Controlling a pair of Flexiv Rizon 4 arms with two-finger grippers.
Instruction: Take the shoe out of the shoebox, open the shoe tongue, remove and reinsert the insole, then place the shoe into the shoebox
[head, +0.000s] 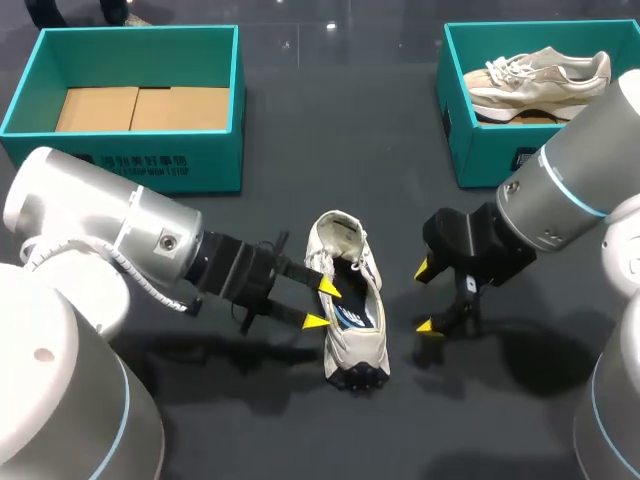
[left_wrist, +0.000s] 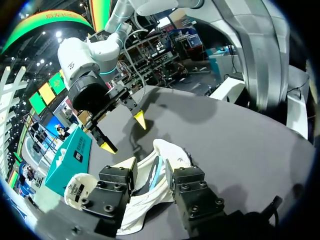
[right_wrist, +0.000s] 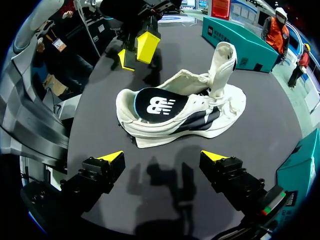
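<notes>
A worn white shoe (head: 347, 305) lies on the dark table between my two grippers, its tongue (head: 335, 232) pulled up and back. The dark insole (right_wrist: 156, 106) shows in its opening, which leans toward my right gripper. My left gripper (head: 322, 305) is at the shoe's left rim with its fingers part-way apart; one tip is over the opening and one at the outer edge. In the left wrist view the shoe (left_wrist: 160, 162) shows between the left gripper's (left_wrist: 150, 166) fingers. My right gripper (head: 429, 297) stands wide open just right of the shoe, holding nothing.
A teal shoebox (head: 120, 160) with only cardboard in it stands at the back left. A second teal box (head: 490, 155) at the back right holds another pale shoe (head: 540, 80).
</notes>
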